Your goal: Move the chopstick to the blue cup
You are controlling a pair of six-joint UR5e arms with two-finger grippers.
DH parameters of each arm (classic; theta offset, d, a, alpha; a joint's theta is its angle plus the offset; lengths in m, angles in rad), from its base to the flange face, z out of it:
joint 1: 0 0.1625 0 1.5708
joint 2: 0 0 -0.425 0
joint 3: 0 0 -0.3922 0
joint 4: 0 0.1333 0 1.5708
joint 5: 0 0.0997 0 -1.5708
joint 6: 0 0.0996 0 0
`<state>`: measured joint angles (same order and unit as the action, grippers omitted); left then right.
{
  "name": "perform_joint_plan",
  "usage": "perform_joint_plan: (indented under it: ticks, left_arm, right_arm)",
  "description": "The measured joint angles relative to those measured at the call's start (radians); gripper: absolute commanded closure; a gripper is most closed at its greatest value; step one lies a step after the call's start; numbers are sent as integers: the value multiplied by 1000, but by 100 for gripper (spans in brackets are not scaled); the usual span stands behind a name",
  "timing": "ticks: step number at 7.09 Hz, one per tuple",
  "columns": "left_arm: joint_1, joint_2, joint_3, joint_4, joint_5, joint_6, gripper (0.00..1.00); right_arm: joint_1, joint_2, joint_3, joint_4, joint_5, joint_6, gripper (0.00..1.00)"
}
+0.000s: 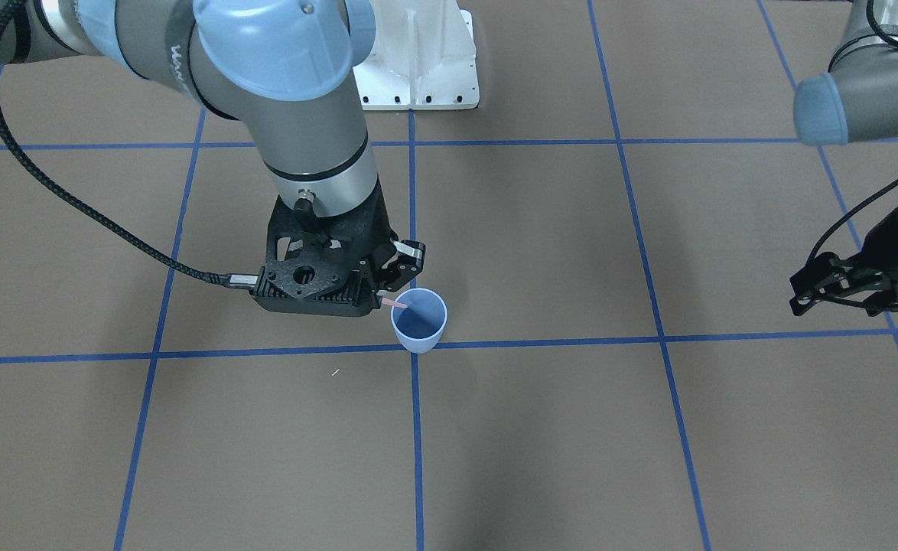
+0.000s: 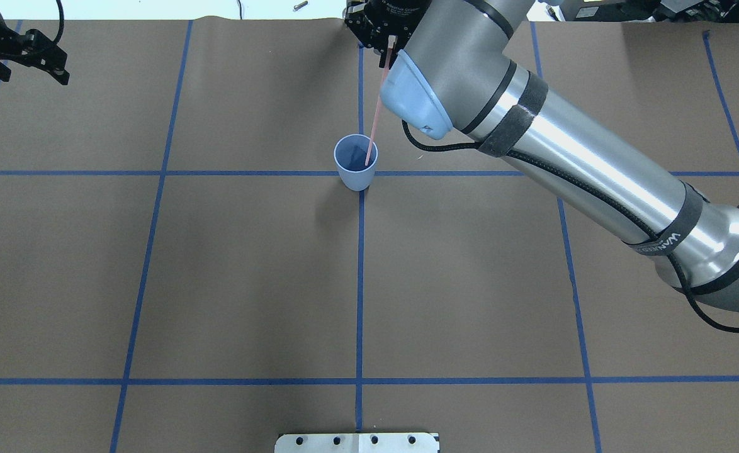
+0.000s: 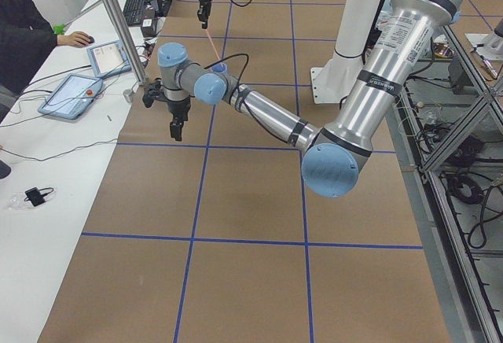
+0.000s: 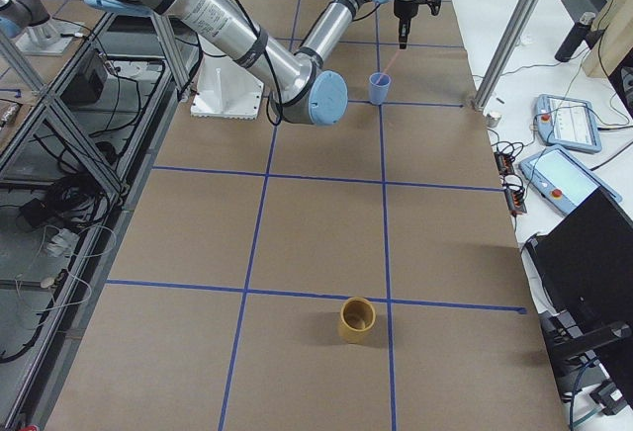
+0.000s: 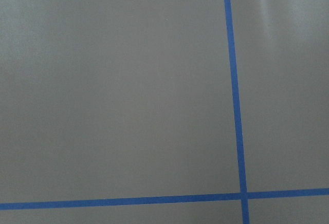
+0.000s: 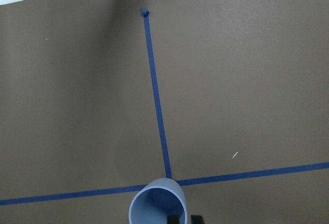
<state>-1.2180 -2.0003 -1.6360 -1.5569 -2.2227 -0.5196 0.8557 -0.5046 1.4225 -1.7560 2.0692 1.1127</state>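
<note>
The blue cup [image 2: 355, 162] stands upright on the brown table at a crossing of blue tape lines. My right gripper [image 2: 389, 39] hangs above it, shut on the top of the pale pink chopstick [image 2: 377, 100]. The stick slants down, and its lower end is inside the cup. In the front view the right gripper [image 1: 397, 277] is beside the cup [image 1: 418, 320], with a short piece of the chopstick [image 1: 394, 303] showing at the rim. The right wrist view shows the cup [image 6: 157, 203] just in front of the fingertips. My left gripper [image 2: 61, 69] is open and empty, far off at the table's side [image 1: 801, 295].
An ochre cup [image 4: 357, 319] stands alone at the table's end on my right. The white base plate [image 1: 418, 69] sits at the robot's side of the table. Beyond the far edge are a metal post [image 3: 118, 28], tablets [image 3: 71, 91] and an operator [image 3: 23, 28].
</note>
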Motion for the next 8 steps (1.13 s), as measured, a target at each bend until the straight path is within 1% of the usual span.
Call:
perform_joint_plan:
  ticks: [1,3,5,6,7,8]
  left_arm:
    - [0,0,5,0,0,1,2]
    - [0,0,12,-2,0,1,2]
    - [0,0,17,-5,3,-1,2]
    - [-1,0,19,-5,5,1,2]
    - [-13,2,13,-5,5,7,2]
    - [-37,19,3,-5,3,44,2]
  right_arm:
    - [-10,-1,-11,11,-6,0,0]
    - [-19,-2,-16,41,-8,11,0]
    - [-17,-3,1,42,7,46,0]
    - [3,-27,43,16,26,48,0]
    - [52,-103,139,-28,56,25,0]
    - [136,-233,272,-73,106,-51,0]
